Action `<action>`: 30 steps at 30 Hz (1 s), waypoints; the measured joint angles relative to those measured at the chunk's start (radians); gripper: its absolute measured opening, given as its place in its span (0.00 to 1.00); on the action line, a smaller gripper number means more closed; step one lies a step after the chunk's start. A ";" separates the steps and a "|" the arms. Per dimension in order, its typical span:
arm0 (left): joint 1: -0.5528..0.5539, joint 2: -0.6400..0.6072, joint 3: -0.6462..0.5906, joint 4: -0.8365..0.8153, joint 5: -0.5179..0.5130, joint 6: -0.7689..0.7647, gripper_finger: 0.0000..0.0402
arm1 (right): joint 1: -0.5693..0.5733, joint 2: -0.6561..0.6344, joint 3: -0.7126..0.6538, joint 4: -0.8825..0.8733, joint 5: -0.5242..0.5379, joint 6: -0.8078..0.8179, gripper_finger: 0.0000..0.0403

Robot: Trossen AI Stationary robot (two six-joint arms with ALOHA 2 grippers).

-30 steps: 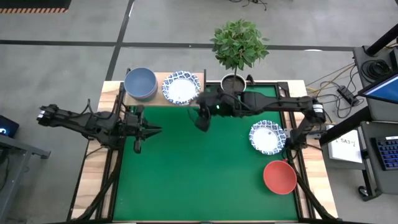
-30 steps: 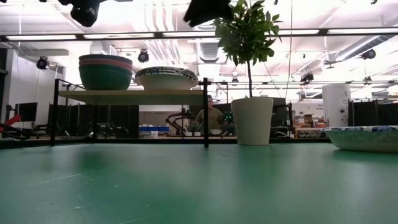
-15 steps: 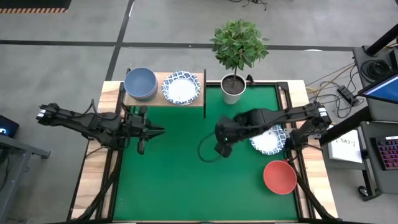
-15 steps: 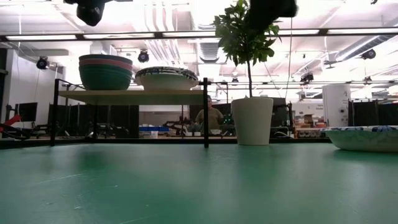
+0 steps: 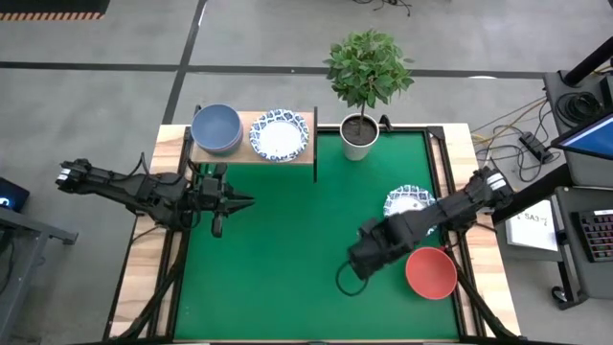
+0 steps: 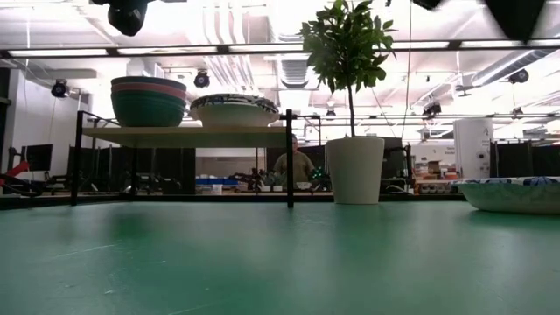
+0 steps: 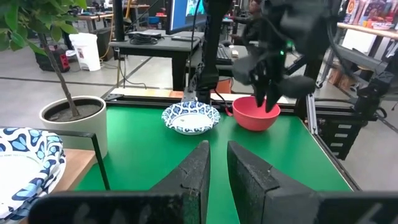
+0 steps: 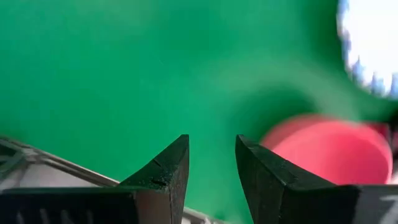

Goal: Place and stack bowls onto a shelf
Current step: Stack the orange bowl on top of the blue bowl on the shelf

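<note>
High view, red bowl [image 5: 431, 272], patterned bowl [image 5: 410, 201], right gripper [image 5: 359, 264] jaws narrowly apart, empty.

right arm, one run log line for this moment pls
right gripper: open, empty, above mat beside red bowl | left gripper: waiting, left of mat | shelf: two stacks

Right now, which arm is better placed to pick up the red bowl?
The right. Its pincer hangs empty and open just beside the red bowl, while the left pincer waits across the table near the shelf.
</note>
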State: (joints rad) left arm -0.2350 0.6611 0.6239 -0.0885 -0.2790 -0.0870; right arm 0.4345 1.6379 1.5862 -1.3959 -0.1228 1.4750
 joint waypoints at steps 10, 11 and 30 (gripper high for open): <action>0.000 0.005 0.000 -0.001 0.000 -0.004 0.09 | 0.125 0.000 -0.171 0.006 -0.090 0.273 0.30; 0.000 0.005 0.000 -0.001 0.000 -0.004 0.09 | 0.131 0.000 -0.186 0.008 -0.095 0.287 0.30; 0.000 0.005 -0.002 -0.001 0.000 -0.004 0.09 | 0.157 0.000 -0.417 0.208 -0.092 0.306 0.30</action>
State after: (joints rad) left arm -0.2348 0.6662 0.6220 -0.0898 -0.2787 -0.0910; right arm 0.5919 1.6382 1.1696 -1.1878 -0.2150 1.7809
